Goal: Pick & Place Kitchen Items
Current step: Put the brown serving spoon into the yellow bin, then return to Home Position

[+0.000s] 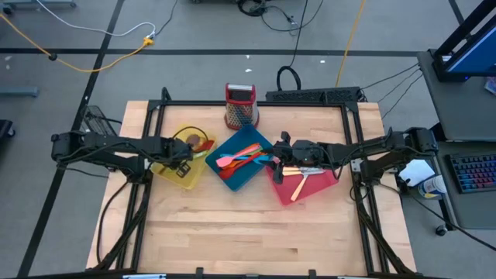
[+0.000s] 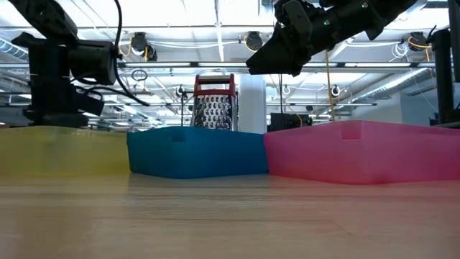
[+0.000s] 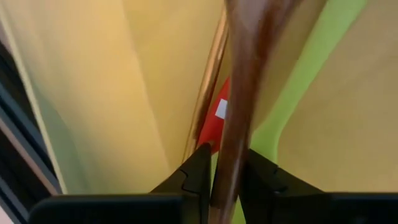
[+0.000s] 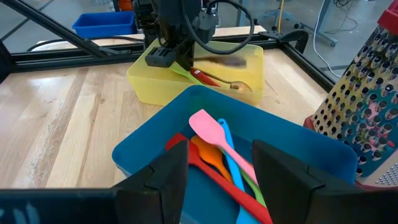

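My left gripper [image 1: 186, 160] reaches down into the yellow tray [image 1: 172, 175] and is shut on a brown wooden spoon [image 3: 249, 74]. A green utensil [image 3: 311, 68] and a red one [image 3: 214, 121] lie under it in that tray. My right gripper [image 1: 277, 152] is open and empty, above the right side of the blue tray [image 1: 249, 180]. That tray holds pink [image 4: 208, 127], orange, blue, red and green spatulas. The pink tray [image 1: 314, 188] holds a pale spoon [image 1: 299, 186] and some cutlery. My left gripper pinches the wooden spoon's handle [image 3: 229, 155] between its two fingers [image 3: 198, 168]. The handle runs on away from the fingertips over the yellow tray's floor. In the right wrist view the gripper [image 4: 171, 57] comes into the tray from above. Whether the spoon is lifted clear I cannot tell.
A metal box grater [image 1: 240, 105] with a red handle stands behind the blue tray, near the table's far edge. The three trays stand side by side across the table's middle. Bare wooden table [image 1: 248, 240] stretches toward the near edge.
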{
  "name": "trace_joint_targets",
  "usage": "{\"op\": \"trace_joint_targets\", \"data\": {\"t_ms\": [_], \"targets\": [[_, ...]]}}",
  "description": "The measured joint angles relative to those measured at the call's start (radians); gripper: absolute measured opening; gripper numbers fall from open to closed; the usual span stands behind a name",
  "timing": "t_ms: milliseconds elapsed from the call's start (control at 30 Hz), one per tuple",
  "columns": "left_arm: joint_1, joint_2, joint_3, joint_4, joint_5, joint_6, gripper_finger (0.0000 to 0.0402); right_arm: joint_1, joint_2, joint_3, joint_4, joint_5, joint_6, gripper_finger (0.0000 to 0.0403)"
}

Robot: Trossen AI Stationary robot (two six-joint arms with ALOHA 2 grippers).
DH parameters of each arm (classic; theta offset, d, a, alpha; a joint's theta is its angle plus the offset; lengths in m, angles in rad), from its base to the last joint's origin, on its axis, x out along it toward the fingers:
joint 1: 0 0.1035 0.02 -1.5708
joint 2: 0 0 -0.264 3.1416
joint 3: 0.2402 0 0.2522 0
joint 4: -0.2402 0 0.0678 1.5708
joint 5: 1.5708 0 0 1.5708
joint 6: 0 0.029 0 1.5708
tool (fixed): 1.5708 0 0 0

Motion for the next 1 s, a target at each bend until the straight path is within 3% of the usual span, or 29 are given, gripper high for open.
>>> {"op": "trace_joint_targets", "data": {"t_ms": [633,1000], "targets": [[0.000,0.000,0.003,0.115,0.013,0.053,0.0078,0.000,0.000,0.000,0.000,0.000,0.000,0.0169],[-0.001,0.000,0.101,0.125,0.016,0.113,0.0062,0.000,0.000,0.000,0.000,0.000,0.004,0.0169]]}}
